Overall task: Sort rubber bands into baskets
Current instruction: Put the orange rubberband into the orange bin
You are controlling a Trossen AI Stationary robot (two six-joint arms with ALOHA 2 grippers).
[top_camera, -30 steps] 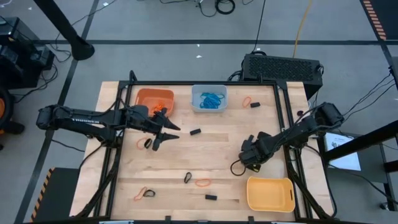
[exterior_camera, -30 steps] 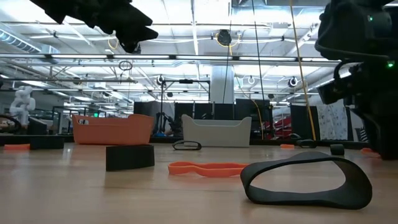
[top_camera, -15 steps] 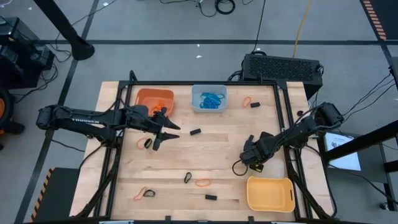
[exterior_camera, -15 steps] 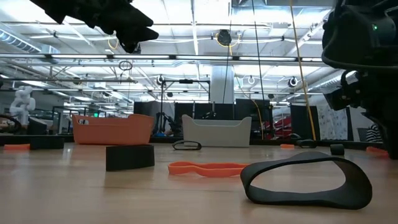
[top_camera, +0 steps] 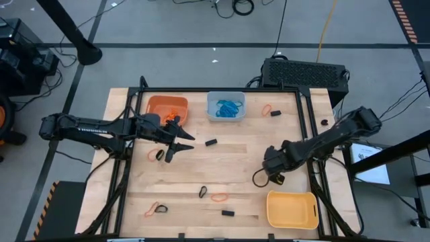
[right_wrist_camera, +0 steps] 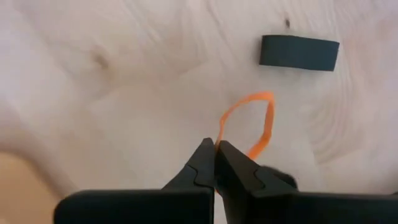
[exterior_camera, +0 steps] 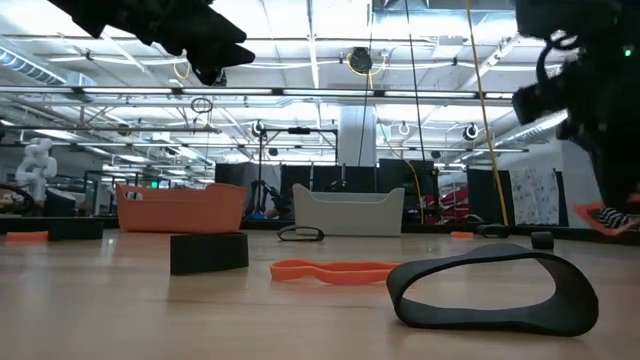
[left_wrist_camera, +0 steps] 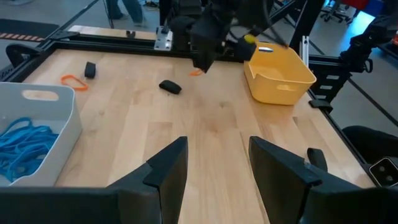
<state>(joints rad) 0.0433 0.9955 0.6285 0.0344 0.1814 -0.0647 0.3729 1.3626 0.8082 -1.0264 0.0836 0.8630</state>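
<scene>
Just above the yellow basket (top_camera: 292,209), toward the table's middle, the right gripper (top_camera: 271,164) has its fingers pinched together on an orange band (right_wrist_camera: 247,127). The loop hangs off the fingertips, its long axis running away from them toward a black band (right_wrist_camera: 299,53) lying flat on the wood. That catch belongs in the orange basket (top_camera: 166,109), which sits at the far corner from the yellow basket, beyond the blue basket (top_camera: 226,106). So the carry would likely run diagonally across the table, away from the yellow basket. The left gripper (top_camera: 176,140) hovers right beside the orange basket with its fingers apart and empty, much the nearer arm to it.
</scene>
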